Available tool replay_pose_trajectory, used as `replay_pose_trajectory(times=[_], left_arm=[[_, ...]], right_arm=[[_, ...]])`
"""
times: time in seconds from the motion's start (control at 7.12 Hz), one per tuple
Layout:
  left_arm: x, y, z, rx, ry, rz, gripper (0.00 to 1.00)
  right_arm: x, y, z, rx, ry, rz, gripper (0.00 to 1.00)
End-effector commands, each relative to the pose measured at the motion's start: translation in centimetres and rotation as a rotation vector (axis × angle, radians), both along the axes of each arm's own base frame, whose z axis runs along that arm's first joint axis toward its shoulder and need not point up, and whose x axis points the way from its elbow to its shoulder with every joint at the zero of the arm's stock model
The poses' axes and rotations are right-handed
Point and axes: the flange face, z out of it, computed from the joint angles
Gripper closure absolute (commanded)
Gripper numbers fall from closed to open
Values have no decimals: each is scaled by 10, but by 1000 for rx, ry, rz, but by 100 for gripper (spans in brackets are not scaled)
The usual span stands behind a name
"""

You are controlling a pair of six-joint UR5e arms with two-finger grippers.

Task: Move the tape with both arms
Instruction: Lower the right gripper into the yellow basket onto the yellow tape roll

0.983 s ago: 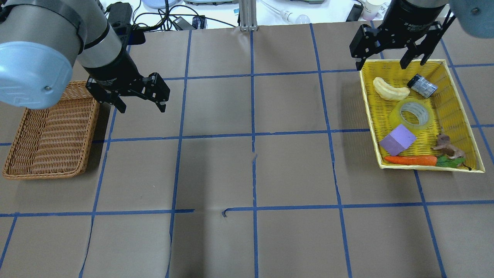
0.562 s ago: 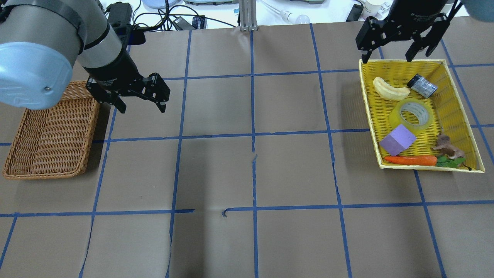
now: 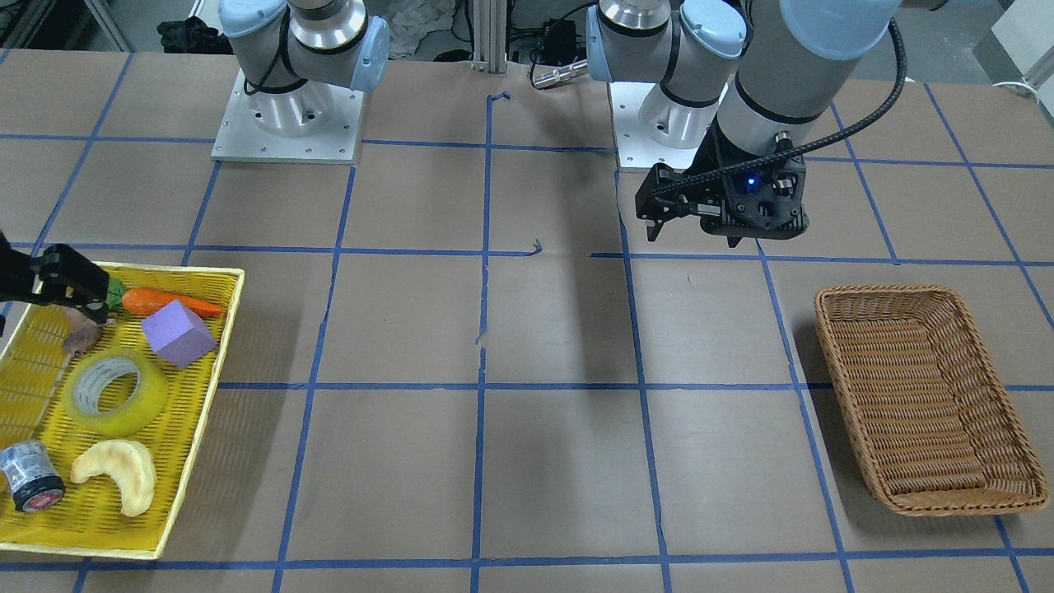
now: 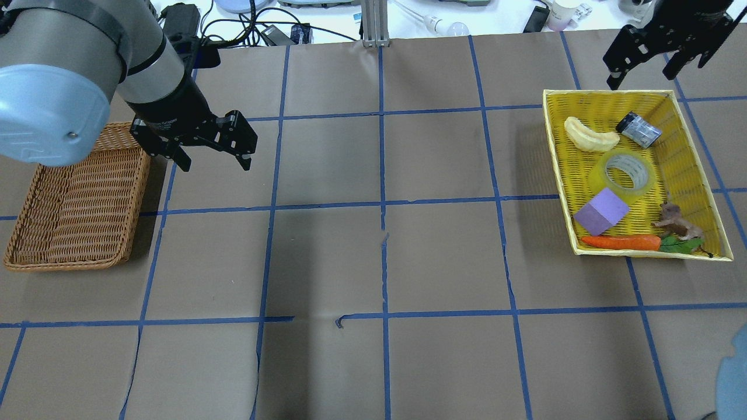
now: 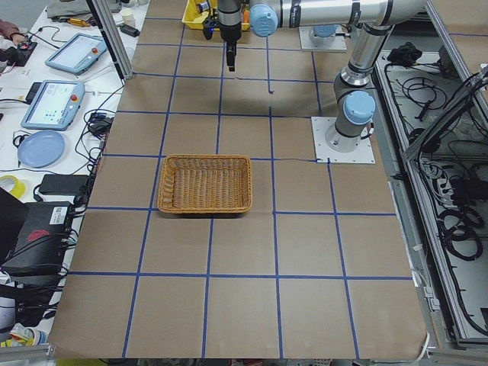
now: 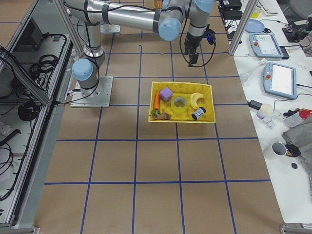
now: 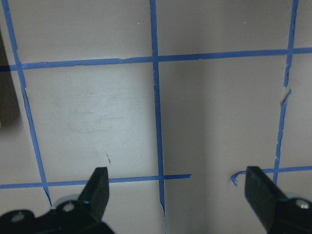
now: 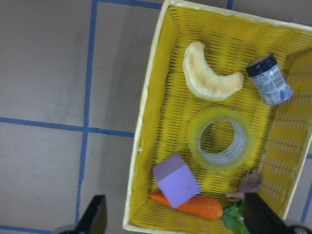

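The tape [image 4: 623, 172] is a translucent yellow-green roll lying flat in the middle of the yellow basket [image 4: 554, 153]. It also shows in the front view [image 3: 115, 394] and the right wrist view [image 8: 223, 145]. My right gripper [image 4: 640, 74] is open and empty. It hangs high over the basket's far edge, apart from the tape, and its fingers [image 8: 96, 214] frame the wrist view. My left gripper [image 4: 215, 162] is open and empty above the table, just right of the wicker basket [image 4: 76, 198]. Its fingers [image 7: 97, 190] show only bare brown paper and blue tape lines between them.
The yellow basket also holds a pale crescent piece [image 4: 589, 135], a silver-black cylinder [image 4: 639, 129], a purple cube [image 4: 601, 211], a carrot [image 4: 621, 241] and a small brown toy animal [image 4: 674, 221]. Cables and devices lie beyond the table's far edge.
My right gripper has moved down and to the far right, from over the yellow basket's far-left rim to beyond its far edge. The left arm and the tape have not moved.
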Motion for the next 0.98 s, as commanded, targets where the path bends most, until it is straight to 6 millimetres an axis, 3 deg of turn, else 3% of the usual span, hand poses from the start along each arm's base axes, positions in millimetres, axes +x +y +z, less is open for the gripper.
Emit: replay_pose_trajectory(times=[0.0,0.14,0.28,0.42,0.56,0.84], left_arm=[[0,0,0,1,0,0,0],[0,0,0,1,1,1,0],[0,0,0,1,0,0,0],[0,0,0,-1,1,1,0],[0,-1,0,-1,1,1,0],[-1,0,-1,1,3,1,0]], right_arm=[[-62,-21,-74,14,-11,116,0],[-95,-19,-119,7,-17,145,0],[-102,-12,-155,-5,-12,184,0],[-99,-6,-179,-15,-3,199,2],[-110,0,-202,-10,-8,199,4],[-125,3,-223,0,-15,178,13]])
